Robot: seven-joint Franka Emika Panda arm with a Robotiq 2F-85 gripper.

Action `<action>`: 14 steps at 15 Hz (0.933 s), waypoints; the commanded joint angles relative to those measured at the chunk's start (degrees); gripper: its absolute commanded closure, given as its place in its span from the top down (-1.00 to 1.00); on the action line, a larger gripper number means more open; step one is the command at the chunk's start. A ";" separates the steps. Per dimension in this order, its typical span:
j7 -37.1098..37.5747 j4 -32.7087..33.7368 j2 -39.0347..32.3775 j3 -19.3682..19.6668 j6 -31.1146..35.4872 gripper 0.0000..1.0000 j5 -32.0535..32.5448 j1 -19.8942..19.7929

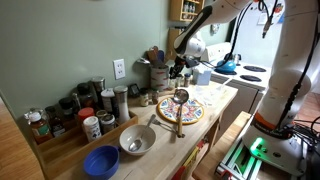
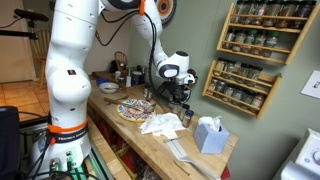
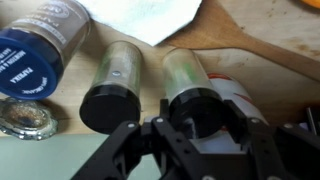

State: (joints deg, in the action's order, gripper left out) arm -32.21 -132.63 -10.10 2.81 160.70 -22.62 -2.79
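Note:
My gripper reaches down among spice jars at the back of the wooden counter. In the wrist view its two black fingers sit on either side of the black lid of a clear spice jar with greenish contents and appear closed against it. A second, similar black-lidded jar stands right beside it on the left. A blue-lidded jar is further left. In both exterior views the gripper hangs low over the counter's back edge.
A patterned plate with a wooden-handled ladle lies mid-counter. A metal bowl and a blue bowl sit nearer. More jars line the wall. Crumpled cloth, a tissue box and wall spice racks are nearby.

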 commanded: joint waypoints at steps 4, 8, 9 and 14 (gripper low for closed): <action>-0.03 1.35 -1.68 0.53 -0.30 -0.03 0.51 -0.18; -0.25 0.83 -0.61 0.75 -1.34 0.69 2.14 0.06; -0.17 0.52 -0.04 0.85 -1.64 0.76 2.74 0.16; 1.68 -1.47 5.51 -1.85 -10.84 0.96 9.10 -3.13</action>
State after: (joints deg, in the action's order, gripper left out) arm -31.13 -131.94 -9.67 2.11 157.74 -16.22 -4.13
